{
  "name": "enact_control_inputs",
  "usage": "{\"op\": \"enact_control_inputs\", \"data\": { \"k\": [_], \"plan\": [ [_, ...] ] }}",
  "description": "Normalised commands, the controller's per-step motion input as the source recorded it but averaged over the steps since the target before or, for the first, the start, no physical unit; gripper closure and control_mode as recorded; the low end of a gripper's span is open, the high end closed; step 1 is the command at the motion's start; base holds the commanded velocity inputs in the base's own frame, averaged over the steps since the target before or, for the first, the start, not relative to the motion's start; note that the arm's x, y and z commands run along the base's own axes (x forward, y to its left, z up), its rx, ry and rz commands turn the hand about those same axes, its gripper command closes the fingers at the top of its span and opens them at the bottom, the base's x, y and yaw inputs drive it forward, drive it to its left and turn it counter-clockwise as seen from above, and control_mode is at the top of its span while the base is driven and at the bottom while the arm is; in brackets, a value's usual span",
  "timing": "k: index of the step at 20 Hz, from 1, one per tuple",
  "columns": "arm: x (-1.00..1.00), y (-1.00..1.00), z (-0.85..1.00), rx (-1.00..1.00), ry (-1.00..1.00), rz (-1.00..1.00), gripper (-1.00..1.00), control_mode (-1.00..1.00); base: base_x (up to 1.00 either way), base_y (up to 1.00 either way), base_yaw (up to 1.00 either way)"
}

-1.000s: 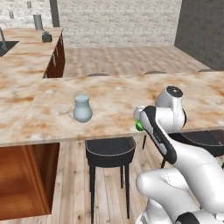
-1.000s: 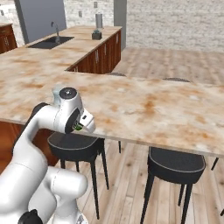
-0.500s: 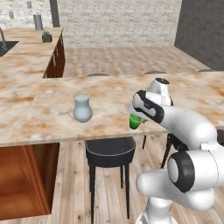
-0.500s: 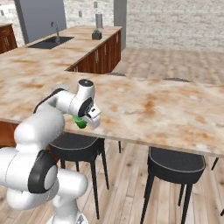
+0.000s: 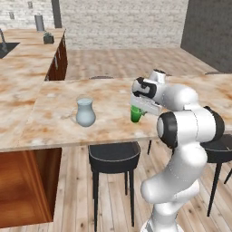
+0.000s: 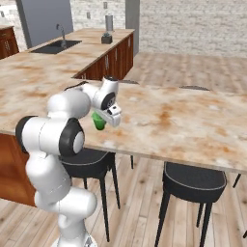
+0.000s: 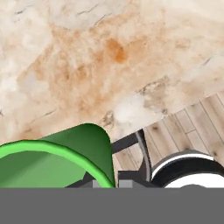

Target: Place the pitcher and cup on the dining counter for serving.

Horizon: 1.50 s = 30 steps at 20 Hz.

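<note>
Gripper clasps the bright green tapered cup, tilted above the dining counter.

The small bright green tapered cup is showing its open rim at the lower left, close to the camera. Beyond it the beige-and-rust marble-patterned dining counter is spreading wide, and pale wooden floor planks are showing past its edge at right.
</note>
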Motion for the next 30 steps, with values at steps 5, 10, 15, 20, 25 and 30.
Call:
{"op": "enact_control_inputs", "data": {
  "k": [5, 10, 15, 20, 25, 30],
  "plan": [
    [0.77, 0.00, -0.21, 0.00, 0.01, -0.09, 1.00, -1.00, 0.00, 0.00, 0.00],
    [0.72, 0.09, -0.26, 0.00, 0.00, -0.09, 1.00, -1.00, 0.00, 0.00, 0.00],
    [0.68, 0.10, -0.47, 0.00, 0.00, -0.11, 1.00, -1.00, 0.00, 0.00, 0.00],
    [0.35, 0.00, -0.66, 0.00, 0.00, -0.09, 1.00, -1.00, 0.00, 0.00, 0.00],
    [0.22, 0.00, -0.61, 0.00, 0.00, -0.05, 1.00, -1.00, 0.00, 0.00, 0.00],
    [0.18, 0.00, -0.46, 0.00, 0.00, -0.01, 1.00, -1.00, 0.00, 0.00, 0.00]
  ]
}}
